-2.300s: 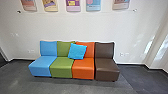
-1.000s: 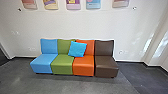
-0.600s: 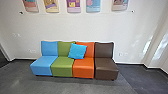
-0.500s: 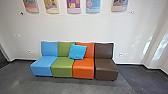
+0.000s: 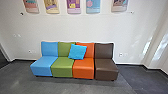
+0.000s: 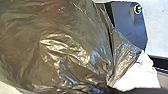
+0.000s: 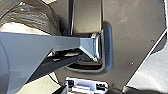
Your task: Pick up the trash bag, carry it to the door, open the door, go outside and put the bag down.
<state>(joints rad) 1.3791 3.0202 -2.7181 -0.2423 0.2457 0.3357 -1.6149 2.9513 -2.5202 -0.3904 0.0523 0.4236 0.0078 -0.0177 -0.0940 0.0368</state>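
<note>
White wall [image 5: 62, 27] rose behind a row of four low seats in blue [image 5: 43, 65], green [image 5: 62, 67], orange [image 5: 83, 68] and brown [image 5: 107, 71], which stood side by side with their backs to it, an arrangement that looked meant for waiting visitors. A bright blue cushion [image 5: 77, 51] leaned at a tilt across the join of the green and orange backs, which propped it up. Posters [image 5: 73, 6] hung above the seats, high enough that nobody sitting would have covered them.

The trash bag [image 6: 67, 50], dark, glossy and thin, was at the robot, close by the left wrist's camera, its plastic drawn into tight folds near a pale patch [image 6: 140, 75]. Such gathering suggested a load hanging from its neck, probably on the left arm, and kept near the robot's own dark plate [image 7: 135, 37] so that it would swing less. Whether the left gripper was clenched on it could not be told, nor could the state of the right gripper. Carrying seemed the step in hand, with the bag indoors and not set down.
</note>
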